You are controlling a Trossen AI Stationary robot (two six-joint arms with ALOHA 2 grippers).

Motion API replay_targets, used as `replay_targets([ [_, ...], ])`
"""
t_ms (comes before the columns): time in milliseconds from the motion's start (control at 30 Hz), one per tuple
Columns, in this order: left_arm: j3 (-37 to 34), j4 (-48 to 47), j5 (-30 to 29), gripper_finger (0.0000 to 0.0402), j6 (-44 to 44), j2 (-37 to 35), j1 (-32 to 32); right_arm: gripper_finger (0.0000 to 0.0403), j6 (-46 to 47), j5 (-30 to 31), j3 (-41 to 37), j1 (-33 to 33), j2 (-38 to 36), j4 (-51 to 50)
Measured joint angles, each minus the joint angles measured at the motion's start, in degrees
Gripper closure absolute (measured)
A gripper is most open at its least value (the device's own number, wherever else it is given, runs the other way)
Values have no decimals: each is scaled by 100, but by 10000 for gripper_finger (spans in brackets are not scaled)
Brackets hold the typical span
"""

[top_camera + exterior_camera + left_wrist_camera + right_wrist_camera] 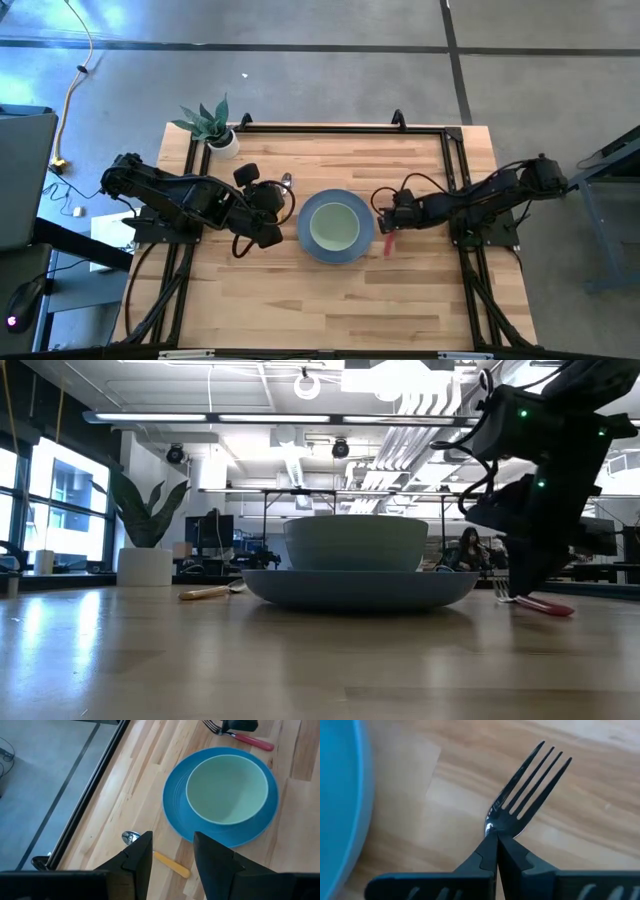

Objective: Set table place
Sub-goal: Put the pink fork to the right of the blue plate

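Two pieces of cutlery are already on the bench (pixel 330 310), so the place setting looks mostly laid out. Nearest in the low view, bare wood runs up to the blue plate (pixel 303 236), which sits mid-bench with a pale green bowl (pixel 334 226) on it. On the plate's left side lies a spoon with a yellow handle (pixel 171 863), beneath the left claw (pixel 172 852), whose fingers stand apart and hold nothing. On the plate's right side the right claw (pixel 496 842) is pinched closed on the neck of a red-handled fork (pixel 527 785), which lies low at the bench; releasing it seems to be what remains. Farthest off, a potted plant (pixel 212 125) stands at the back left corner.
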Motion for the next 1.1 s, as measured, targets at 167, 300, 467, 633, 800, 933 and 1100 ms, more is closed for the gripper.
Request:
replay_targets([
  [167,0,2,-1,273,-1,0,0,403,-51,-46,0,227,-2,-2],
  [300,0,11,5,273,-1,0,0,403,-194,-63,0,314,-2,-2],
  [467,0,11,13,273,-16,0,0,403,-571,-161,67,323,11,70],
  [633,0,17,15,273,-29,0,0,403,-827,-58,527,321,20,-652],
  [800,0,20,15,273,-43,0,2,403,-828,84,647,290,17,-1117],
  [933,0,22,16,273,-43,0,0,403,-772,109,581,270,46,-967],
  [1100,0,20,17,273,-45,0,1,403,-811,136,419,173,46,-744],
])
